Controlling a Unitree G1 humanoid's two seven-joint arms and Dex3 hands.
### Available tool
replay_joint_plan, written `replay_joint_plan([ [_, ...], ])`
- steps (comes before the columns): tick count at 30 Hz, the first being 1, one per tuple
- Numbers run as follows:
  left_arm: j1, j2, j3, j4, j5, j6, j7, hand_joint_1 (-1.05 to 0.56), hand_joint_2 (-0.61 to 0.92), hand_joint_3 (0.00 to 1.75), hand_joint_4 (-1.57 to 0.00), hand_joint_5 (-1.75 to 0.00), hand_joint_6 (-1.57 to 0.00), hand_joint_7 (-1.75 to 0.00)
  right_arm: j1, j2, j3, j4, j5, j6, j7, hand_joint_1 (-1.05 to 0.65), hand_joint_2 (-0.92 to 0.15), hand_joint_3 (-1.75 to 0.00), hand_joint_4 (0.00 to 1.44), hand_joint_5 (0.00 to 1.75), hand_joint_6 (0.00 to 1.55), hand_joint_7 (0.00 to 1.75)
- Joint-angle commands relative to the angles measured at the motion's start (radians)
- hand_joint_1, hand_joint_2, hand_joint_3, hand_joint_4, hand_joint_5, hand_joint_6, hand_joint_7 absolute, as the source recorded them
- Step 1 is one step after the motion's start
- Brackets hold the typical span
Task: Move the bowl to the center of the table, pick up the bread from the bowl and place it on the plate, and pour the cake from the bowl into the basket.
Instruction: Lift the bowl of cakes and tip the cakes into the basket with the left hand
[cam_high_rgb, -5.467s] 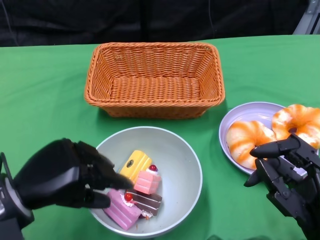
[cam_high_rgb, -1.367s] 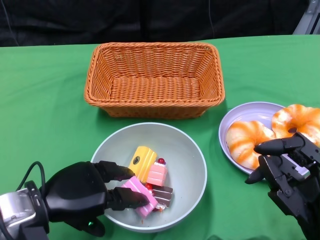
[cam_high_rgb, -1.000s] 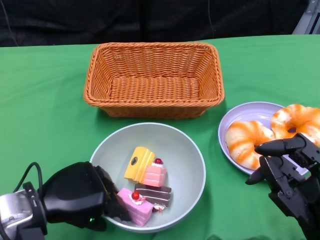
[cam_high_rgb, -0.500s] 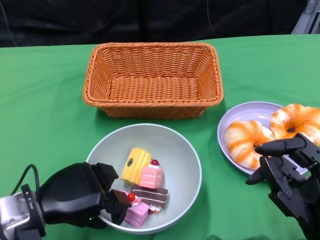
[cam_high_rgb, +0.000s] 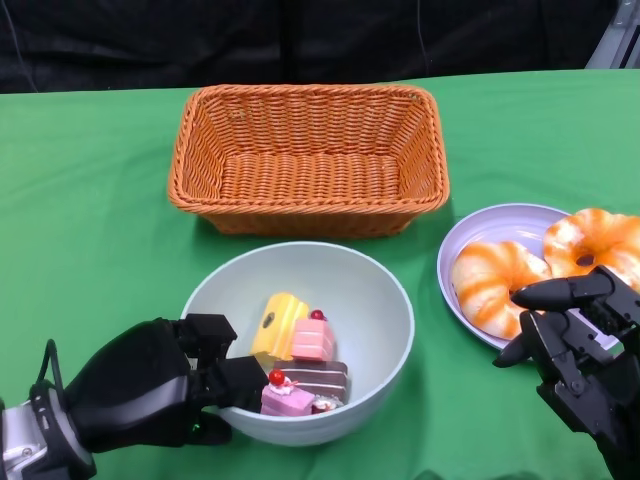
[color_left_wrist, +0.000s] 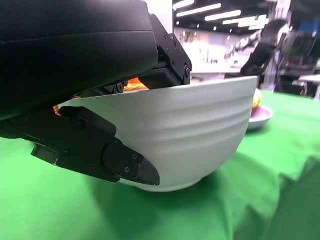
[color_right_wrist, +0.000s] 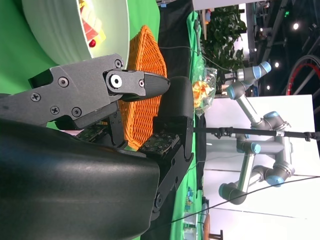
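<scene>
we see the pale bowl (cam_high_rgb: 375, 300) of cake pieces (cam_high_rgb: 300, 365) tilted, just before the empty basket (cam_high_rgb: 308, 155); bread (cam_high_rgb: 490, 283) on the plate (cam_high_rgb: 497, 224).

Left robot hand (cam_high_rgb: 150, 385) low at near left, fingers (color_left_wrist: 100, 150) clamped over a rim, right robot hand (cam_high_rgb: 570, 335) hovering, fingers mostly closed, empty

I see a green cloth (cam_high_rgb: 90, 200) over the tabletop, a dark curtain (cam_high_rgb: 300, 40) behind it, and a grey robot arm (color_right_wrist: 255, 150) far off.
</scene>
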Motion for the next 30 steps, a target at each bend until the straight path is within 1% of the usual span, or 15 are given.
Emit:
replay_joint_plan([
  [1, -0.023, 0.012, 0.032, 0.003, -0.037, -0.045, 0.057, -0.05, 0.89, 0.02, -0.80, -1.75, -0.63, -1.69, 0.000, 0.001, -0.008, -0.009, 0.003, -0.007, -0.007, -0.19, -0.85, -0.45, 0.68, 1.49, 0.68, 1.10],
  [2, -0.020, 0.016, 0.057, -0.004, -0.069, -0.079, 0.070, -0.10, 0.89, 0.11, -0.83, -1.75, -0.71, -1.50, 0.000, 0.001, -0.009, -0.007, 0.003, -0.008, -0.007, -0.19, -0.85, -0.45, 0.68, 1.50, 0.68, 1.10],
  [3, -0.018, 0.018, 0.077, -0.008, -0.090, -0.105, 0.077, -0.12, 0.81, 0.36, -0.85, -1.75, -0.77, -1.39, 0.000, 0.001, -0.010, -0.005, 0.002, -0.010, -0.007, -0.20, -0.85, -0.45, 0.68, 1.50, 0.67, 1.11],
  [4, -0.015, 0.021, 0.099, -0.014, -0.120, -0.134, 0.073, -0.13, 0.73, 0.54, -0.86, -1.75, -0.79, -1.35, 0.000, 0.000, -0.009, -0.006, 0.000, -0.008, -0.008, -0.20, -0.85, -0.45, 0.68, 1.50, 0.67, 1.11],
  [6, -0.009, 0.022, 0.135, -0.022, -0.165, -0.178, 0.045, -0.11, 0.51, 1.05, -0.87, -1.75, -0.82, -1.33, 0.002, 0.000, -0.009, -0.009, 0.005, -0.002, -0.007, -0.19, -0.86, -0.46, 0.67, 1.51, 0.67, 1.11],
  [7, -0.006, 0.022, 0.152, -0.027, -0.184, -0.194, 0.028, -0.11, 0.46, 1.16, -0.87, -1.75, -0.83, -1.32, 0.002, 0.000, -0.009, -0.009, 0.007, -0.002, -0.007, -0.19, -0.86, -0.46, 0.67, 1.51, 0.67, 1.12],
  [9, -0.005, 0.023, 0.184, -0.036, -0.225, -0.236, 0.000, -0.12, 0.38, 1.27, -0.87, -1.75, -0.88, -1.25, 0.000, -0.001, -0.009, -0.004, 0.016, -0.003, 0.000, -0.19, -0.85, -0.46, 0.67, 1.52, 0.66, 1.12],
  [11, -0.004, 0.020, 0.208, -0.037, -0.259, -0.266, -0.036, -0.13, 0.35, 1.30, -0.87, -1.75, -0.91, -1.22, -0.001, -0.001, -0.009, 0.000, 0.019, -0.006, 0.003, -0.19, -0.85, -0.47, 0.67, 1.53, 0.65, 1.13],
  [14, -0.007, 0.005, 0.235, -0.041, -0.371, -0.304, -0.124, -0.15, 0.35, 1.33, -0.87, -1.75, -0.92, -1.22, -0.003, -0.005, -0.008, 0.004, 0.008, -0.007, 0.003, -0.19, -0.85, -0.47, 0.67, 1.53, 0.65, 1.13],
  [16, -0.009, -0.010, 0.238, -0.035, -0.471, -0.311, -0.201, -0.17, 0.42, 1.23, -0.86, -1.75, -0.90, -1.26, -0.004, -0.007, -0.007, 0.006, 0.007, -0.004, 0.005, -0.20, -0.85, -0.46, 0.67, 1.53, 0.65, 1.14],
  [18, -0.013, -0.034, 0.232, -0.025, -0.581, -0.301, -0.284, -0.15, 0.47, 1.17, -0.86, -1.75, -0.89, -1.30, -0.002, -0.008, -0.005, 0.008, 0.015, 0.004, 0.011, -0.22, -0.85, -0.45, 0.67, 1.53, 0.64, 1.14],
  [22, -0.030, -0.088, 0.231, -0.015, -0.759, -0.271, -0.445, -0.05, 0.39, 1.37, -0.86, -1.75, -0.84, -1.40, 0.002, -0.006, 0.000, 0.009, 0.005, 0.011, 0.013, -0.22, -0.86, -0.41, 0.67, 1.53, 0.64, 1.15],
  [24, -0.026, -0.104, 0.247, -0.020, -0.803, -0.264, -0.510, -0.04, 0.39, 1.39, -0.86, -1.75, -0.83, -1.41, 0.003, -0.006, 0.001, 0.010, 0.002, 0.011, 0.013, -0.22, -0.87, -0.39, 0.67, 1.53, 0.64, 1.15],
  [27, -0.076, -0.166, 0.258, -0.008, -0.883, -0.216, -0.610, -0.07, 0.45, 1.27, -0.86, -1.75, -0.81, -1.45, 0.004, -0.005, 0.007, 0.027, -0.001, -0.002, 0.022, -0.21, -0.89, -0.37, 0.67, 1.53, 0.65, 1.16],
  [30, -0.114, -0.216, 0.274, 0.006, -0.954, -0.170, -0.710, -0.07, 0.47, 1.23, -0.83, -1.75, -0.79, -1.47, 0.003, -0.006, 0.013, 0.036, -0.022, -0.009, 0.015, -0.19, -0.91, -0.35, 0.68, 1.52, 0.66, 1.15],
])
